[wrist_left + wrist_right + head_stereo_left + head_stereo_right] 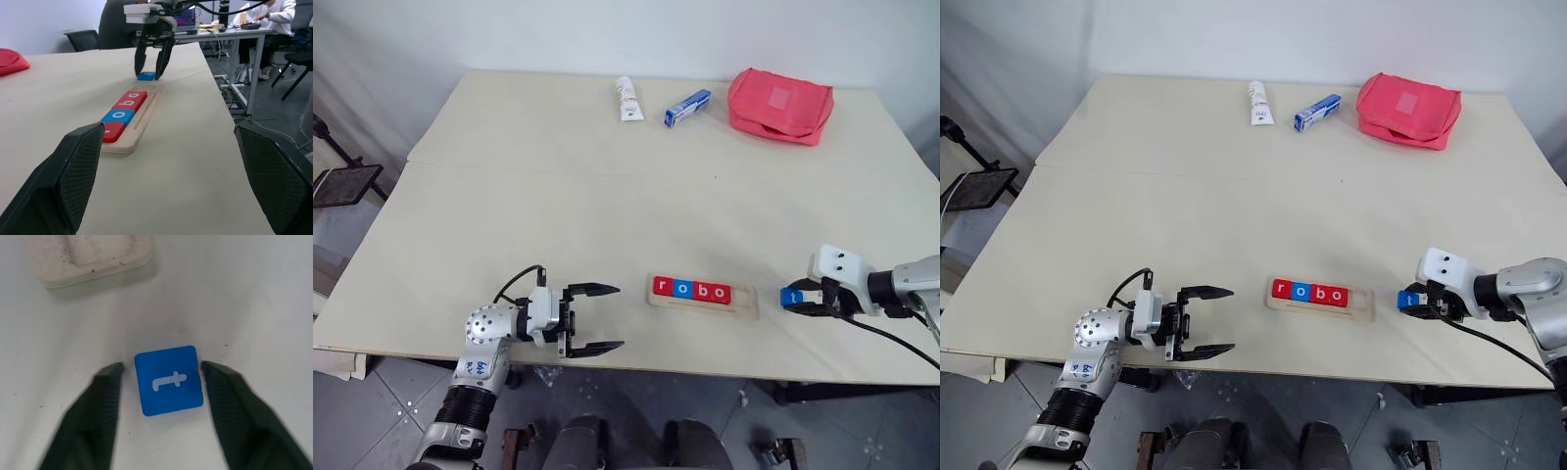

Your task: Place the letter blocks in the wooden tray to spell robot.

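The wooden tray (748, 305) lies near the table's front edge. Four letter blocks sit in it, spelling "robo": red r (664, 287), blue o (682, 289), red b (701, 291) and red o (720, 293). Its right end slot is bare. A blue t block (168, 380) lies flat on the table just right of the tray. My right gripper (797, 299) points down over it with one finger on each side. A thin gap shows beside the block, so the jaws stand open. My left gripper (619, 316) hovers open and empty left of the tray.
At the table's far edge lie a white tube (627, 99), a blue-and-white box (687, 108) and a red zip pouch (779, 105). In the left wrist view, people sit at desks (234, 32) beyond the table's right side.
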Tool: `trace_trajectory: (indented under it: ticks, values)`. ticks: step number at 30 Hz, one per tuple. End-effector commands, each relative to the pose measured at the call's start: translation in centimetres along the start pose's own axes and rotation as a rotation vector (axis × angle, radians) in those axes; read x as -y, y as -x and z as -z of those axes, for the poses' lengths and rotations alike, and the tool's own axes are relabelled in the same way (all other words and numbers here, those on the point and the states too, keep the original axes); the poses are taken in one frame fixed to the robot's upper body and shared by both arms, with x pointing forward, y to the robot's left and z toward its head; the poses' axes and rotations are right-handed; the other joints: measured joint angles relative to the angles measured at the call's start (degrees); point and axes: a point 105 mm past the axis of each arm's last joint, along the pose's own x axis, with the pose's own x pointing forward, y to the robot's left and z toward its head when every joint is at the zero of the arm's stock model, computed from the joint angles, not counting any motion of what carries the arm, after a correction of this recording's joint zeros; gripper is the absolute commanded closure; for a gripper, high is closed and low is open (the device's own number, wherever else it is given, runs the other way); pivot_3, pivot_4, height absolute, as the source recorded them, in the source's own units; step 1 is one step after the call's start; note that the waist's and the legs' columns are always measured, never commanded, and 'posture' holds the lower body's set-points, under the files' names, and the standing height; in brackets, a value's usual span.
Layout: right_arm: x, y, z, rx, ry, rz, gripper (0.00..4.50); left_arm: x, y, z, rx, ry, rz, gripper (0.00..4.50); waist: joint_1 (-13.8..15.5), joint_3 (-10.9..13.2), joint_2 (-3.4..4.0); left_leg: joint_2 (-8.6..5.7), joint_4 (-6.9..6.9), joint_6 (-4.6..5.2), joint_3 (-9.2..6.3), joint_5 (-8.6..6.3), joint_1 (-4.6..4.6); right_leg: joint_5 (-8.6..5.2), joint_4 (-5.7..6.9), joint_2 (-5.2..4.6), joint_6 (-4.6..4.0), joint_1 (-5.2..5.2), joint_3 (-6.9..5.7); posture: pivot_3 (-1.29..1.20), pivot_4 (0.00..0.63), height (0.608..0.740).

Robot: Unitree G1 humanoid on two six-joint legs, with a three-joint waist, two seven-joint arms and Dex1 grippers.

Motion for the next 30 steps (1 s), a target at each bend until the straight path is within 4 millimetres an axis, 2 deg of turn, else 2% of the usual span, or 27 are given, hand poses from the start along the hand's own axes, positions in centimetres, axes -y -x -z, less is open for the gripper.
trace_trajectory:
  ticks: [1,4,9,14,21,30]
  values:
    - [0.1,0.3,0.1,-0.015,0.004,0.022,3.04,-0.1,-0.2,-0.6,0.013,-0.031,0.001,0.0,0.0,0.0,0.0,0.0,0.0,0.0,0.0,0.0,0.0,0.0,0.0,0.0,0.0,0.01,0.0,0.0,0.15,0.74]
    - [0.2,0.8,-1.1,0.014,-0.003,0.038,3.04,-0.2,-0.3,-0.6,0.015,-0.032,0.006,0.0,0.01,0.0,0.0,0.0,0.0,0.0,0.0,0.0,-0.01,0.0,0.0,0.0,0.0,-0.01,-0.02,0.0,0.15,0.74]
    - [-0.7,1.9,-3.7,0.03,0.03,-0.005,3.04,-0.1,-0.5,-0.5,0.021,-0.029,0.021,0.0,0.03,0.0,0.01,-0.01,0.0,0.0,0.0,0.0,-0.02,0.0,0.0,-0.02,0.0,-0.04,-0.01,0.0,0.15,0.74]
    - [-2.2,1.1,-6.7,0.079,0.046,-0.059,3.04,-0.1,-0.8,-0.5,0.028,-0.025,0.032,0.0,0.05,0.0,0.0,0.0,0.0,-0.01,-0.03,0.0,-0.02,0.0,0.0,-0.02,0.0,-0.03,0.0,0.0,0.15,0.74]
    - [-2.1,-0.8,-6.9,0.069,0.062,-0.077,3.04,0.0,-1.1,-0.5,0.035,-0.027,0.035,0.0,0.25,0.0,0.0,-0.05,0.0,0.0,-0.04,0.0,-0.04,0.0,0.0,-0.05,0.0,-0.05,0.0,0.0,0.15,0.74]
    - [-1.9,-2.2,-7.3,0.091,0.061,-0.099,3.04,0.3,-0.6,-0.4,0.025,-0.025,0.015,0.0,-0.02,0.0,0.0,-0.04,-0.01,0.0,-0.04,0.0,-0.04,0.0,0.03,-0.05,0.0,-0.06,-0.05,0.0,0.15,0.74]
